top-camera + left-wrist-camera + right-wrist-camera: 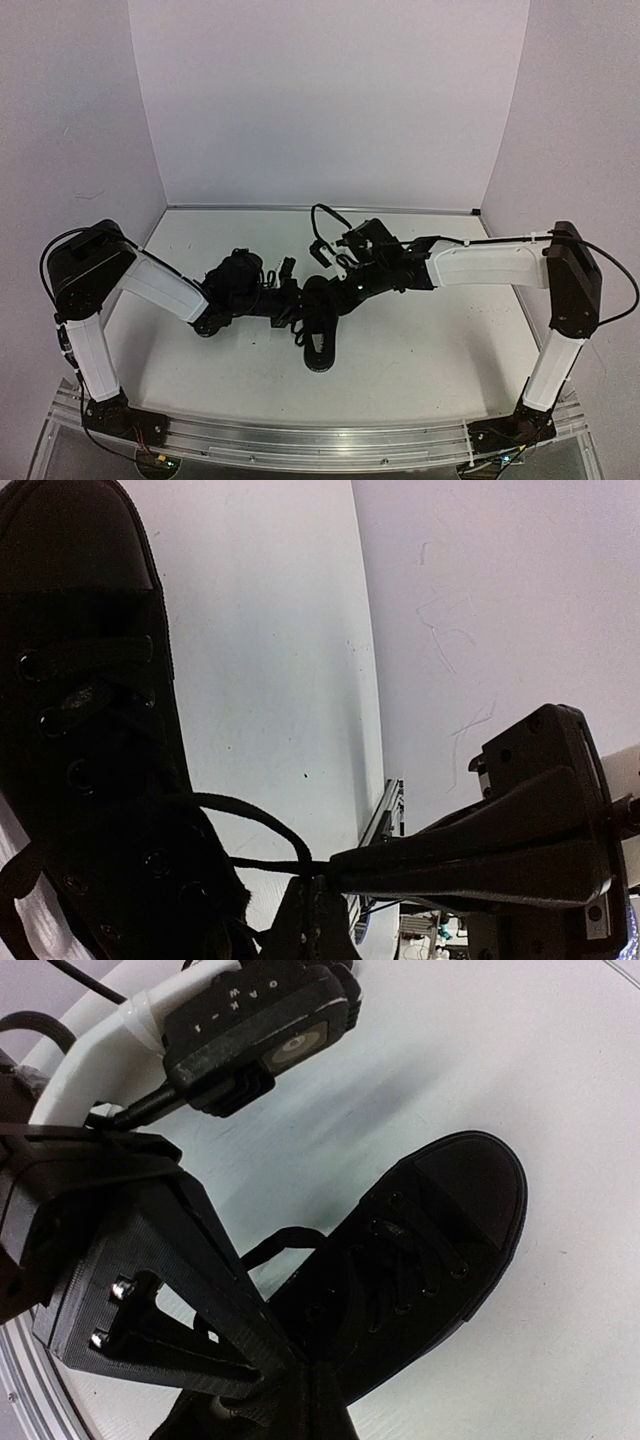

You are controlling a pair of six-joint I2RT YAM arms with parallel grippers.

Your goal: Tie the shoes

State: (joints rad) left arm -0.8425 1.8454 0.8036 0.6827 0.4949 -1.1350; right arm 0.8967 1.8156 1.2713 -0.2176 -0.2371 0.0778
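Note:
One black shoe (320, 345) lies mid-table, its toe toward the far wall; it also shows in the left wrist view (90, 730) and the right wrist view (430, 1250). A second shoe is out of view. My left gripper (292, 305) and right gripper (332, 295) meet tip to tip just above the shoe's lacing. In the left wrist view my left gripper (315, 905) is shut on a thin black lace (262, 825) that loops up from the shoe, and the right gripper (345, 865) pinches the same lace from the right. The lace loop (285, 1238) shows beside the right gripper (320, 1385).
White walls enclose the white table (430, 340) on three sides. A metal rail (320, 440) runs along the near edge. Black cables (325, 225) arch above the right wrist. The left arm's wrist camera (250, 1030) sits close above the shoe.

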